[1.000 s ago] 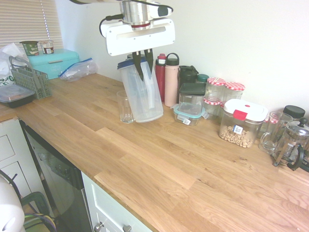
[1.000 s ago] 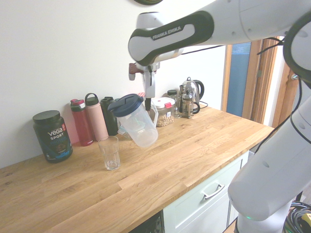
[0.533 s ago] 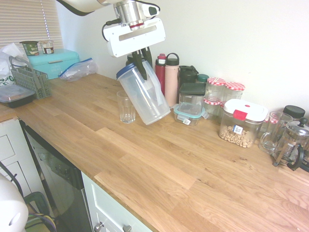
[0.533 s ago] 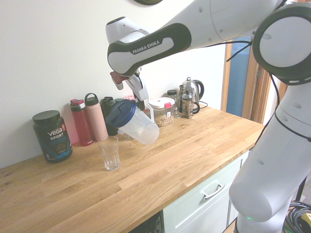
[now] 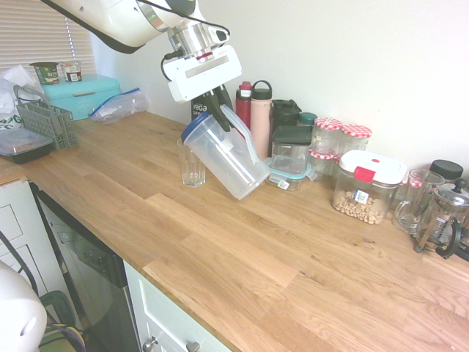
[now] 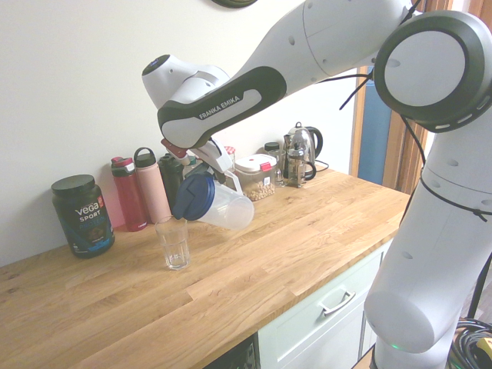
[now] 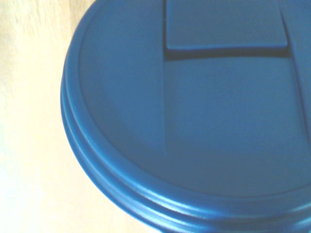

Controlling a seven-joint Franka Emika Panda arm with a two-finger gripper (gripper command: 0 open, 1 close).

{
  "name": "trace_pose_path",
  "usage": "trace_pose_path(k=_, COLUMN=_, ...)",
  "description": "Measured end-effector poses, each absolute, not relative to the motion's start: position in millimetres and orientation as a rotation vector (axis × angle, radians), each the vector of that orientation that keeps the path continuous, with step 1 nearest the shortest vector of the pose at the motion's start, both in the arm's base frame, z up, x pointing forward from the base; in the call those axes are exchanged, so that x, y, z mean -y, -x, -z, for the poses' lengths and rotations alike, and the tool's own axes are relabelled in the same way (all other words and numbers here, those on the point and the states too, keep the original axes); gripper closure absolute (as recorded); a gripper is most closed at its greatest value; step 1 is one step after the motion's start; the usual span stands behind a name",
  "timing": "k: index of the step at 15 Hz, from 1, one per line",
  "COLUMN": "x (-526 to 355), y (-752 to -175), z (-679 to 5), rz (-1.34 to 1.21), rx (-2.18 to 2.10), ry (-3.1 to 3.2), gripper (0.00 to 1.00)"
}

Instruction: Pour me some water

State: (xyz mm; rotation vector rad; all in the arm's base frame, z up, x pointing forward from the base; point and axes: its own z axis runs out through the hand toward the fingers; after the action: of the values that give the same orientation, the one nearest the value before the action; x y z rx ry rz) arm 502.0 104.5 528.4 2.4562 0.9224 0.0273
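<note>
1. The white Franka arm is reaching over the wooden table (image 5: 220,249), with its gripper (image 5: 214,101) angled steeply downward near the table's back edge by the wall.
2. The fingers are clamped shut on the handle of the translucent plastic jug (image 5: 226,155), just behind its navy-blue lid (image 6: 193,197).
3. The jug is hanging clear of the table, tipped far over so that its lid end is leaning toward the drinking glass (image 5: 191,163).
4. In the second exterior view the lid's rim is sitting just above the lip of the glass; whether they are touching cannot be told.
5. The water is inside the tilted jug, but it is too clear to make out, and no stream can be seen running into the glass.
6. The glass is standing upright on the table, a little out from the back edge, and is looking empty.
7. The wrist view is being filled almost wholly by the blue lid, with its rectangular flap (image 7: 226,24) lying flat and a strip of pale wood showing beside it.
8. Along the back edge a red bottle (image 5: 243,110) and a pink bottle (image 5: 260,121) are standing upright just behind the jug.
9. Further along that edge a white-lidded canister with a red clip (image 5: 364,187) is standing, well apart from the jug.
10. A dark Vega Sport tub (image 6: 82,214) is standing against the wall beyond the bottles.
</note>
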Motion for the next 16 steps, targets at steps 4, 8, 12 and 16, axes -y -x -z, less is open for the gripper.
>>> trace_pose_path(k=4, x=-110, y=-501, z=-529, rz=-0.055, rx=-0.853, ry=-2.464, gripper=1.0)
trace_pose_path(k=8, x=-119, y=-497, z=-536, rz=-0.052, rx=-0.759, ry=-2.485, gripper=1.0)
trace_pose_path(k=12, x=-117, y=-495, z=-535, rz=-0.011, rx=-0.745, ry=-2.484, gripper=1.0)
trace_pose_path(k=16, x=-113, y=-494, z=-551, rz=-0.102, rx=-0.717, ry=-2.578, gripper=1.0)
